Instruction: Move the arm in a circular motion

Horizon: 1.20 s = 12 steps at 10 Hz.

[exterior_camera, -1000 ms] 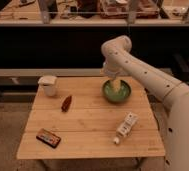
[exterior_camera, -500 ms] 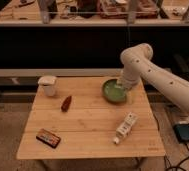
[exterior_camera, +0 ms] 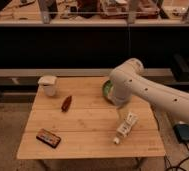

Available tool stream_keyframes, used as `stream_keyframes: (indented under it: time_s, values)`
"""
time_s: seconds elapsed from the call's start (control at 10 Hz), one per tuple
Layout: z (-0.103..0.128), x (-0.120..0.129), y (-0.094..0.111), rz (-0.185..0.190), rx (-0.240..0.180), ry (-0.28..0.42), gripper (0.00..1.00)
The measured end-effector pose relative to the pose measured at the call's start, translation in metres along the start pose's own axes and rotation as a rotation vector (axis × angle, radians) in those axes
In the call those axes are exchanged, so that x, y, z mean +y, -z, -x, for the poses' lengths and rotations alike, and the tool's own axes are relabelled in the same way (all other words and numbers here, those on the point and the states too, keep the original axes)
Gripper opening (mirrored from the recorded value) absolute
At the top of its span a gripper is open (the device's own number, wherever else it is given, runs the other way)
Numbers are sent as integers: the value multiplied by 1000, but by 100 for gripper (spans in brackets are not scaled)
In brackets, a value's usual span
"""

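Gripper (exterior_camera: 120, 105): pale tip well above the table (exterior_camera: 83, 125), by the green bowl (exterior_camera: 106, 90). Spread or pressed together, I cannot tell.
Arm (exterior_camera: 155, 94): big, white, bent, coming from the right.
Bottle (exterior_camera: 125, 127): lying just below.

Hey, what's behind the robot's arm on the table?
A green bowl: only its left rim shows past the arm; the rest and its contents are covered. The gripper points down just in front of it, over the table.
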Motion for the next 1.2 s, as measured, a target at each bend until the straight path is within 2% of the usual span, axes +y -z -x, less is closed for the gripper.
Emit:
stream_keyframes:
  time_s: [0.2, 0.4, 0.6, 0.7, 0.8, 0.9, 1.0, 1.1, 1.2]
  values:
    - [44, 6, -3, -19, -24, 46, 80]
    - [108, -4, -10, -33, -86, 149, 80]
    - [185, -23, -26, -19, -177, 287, 80]
    - [213, -38, -34, -12, -215, 341, 80]
    - [228, -52, -40, -7, -233, 376, 80]
    - [228, -86, -46, -22, -221, 415, 80]
    - [214, -114, -45, -42, -190, 430, 80]
    - [195, -140, -42, -57, -153, 435, 80]
    - [155, -175, -34, -83, -88, 417, 80]
